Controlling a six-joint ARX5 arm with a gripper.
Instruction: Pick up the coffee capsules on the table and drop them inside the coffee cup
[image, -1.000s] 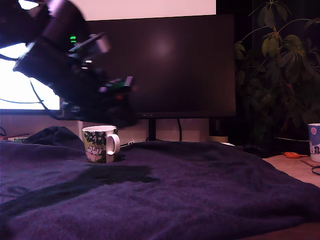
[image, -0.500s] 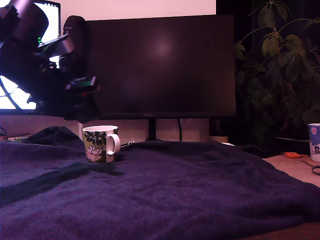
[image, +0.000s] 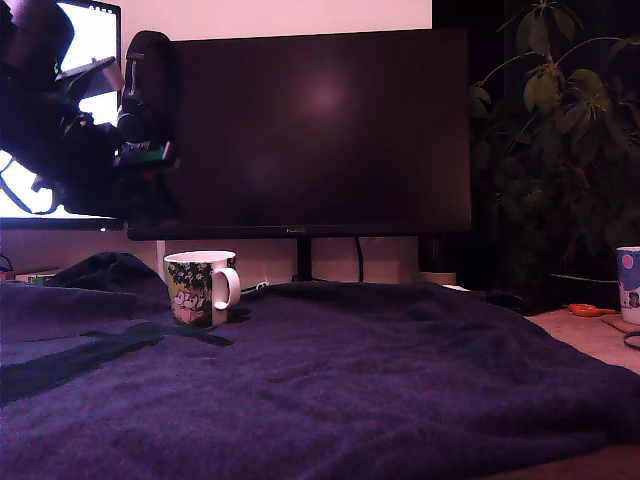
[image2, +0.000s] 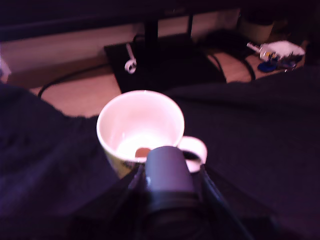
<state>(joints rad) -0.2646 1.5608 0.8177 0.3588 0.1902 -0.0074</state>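
In the wrist view, my gripper (image2: 170, 177) is shut on a dark grey-purple coffee capsule (image2: 168, 167), with one finger on each side of it. The capsule hangs above the near rim of the white coffee cup (image2: 135, 117), by its handle; a small brown mark shows on the cup's floor. In the exterior view, the cup (image: 198, 288) with its green leafy picture stands upright on the table's dark blanket (image: 350, 380). The gripper (image: 148, 200) hangs well above it, a little toward the exterior view's left. The capsule cannot be made out there.
A large dark monitor (image: 320, 130) stands right behind the cup, its stand base (image2: 165, 65) and cables just beyond. A leafy plant (image: 560, 150) and a pale blue dotted cup (image: 629, 283) are at the exterior view's right. A bright screen (image: 90, 30) glows behind the arm.
The arm has swung toward the exterior view's left and risen a little, from over the cup's handle side to above its left. The cup has not moved.
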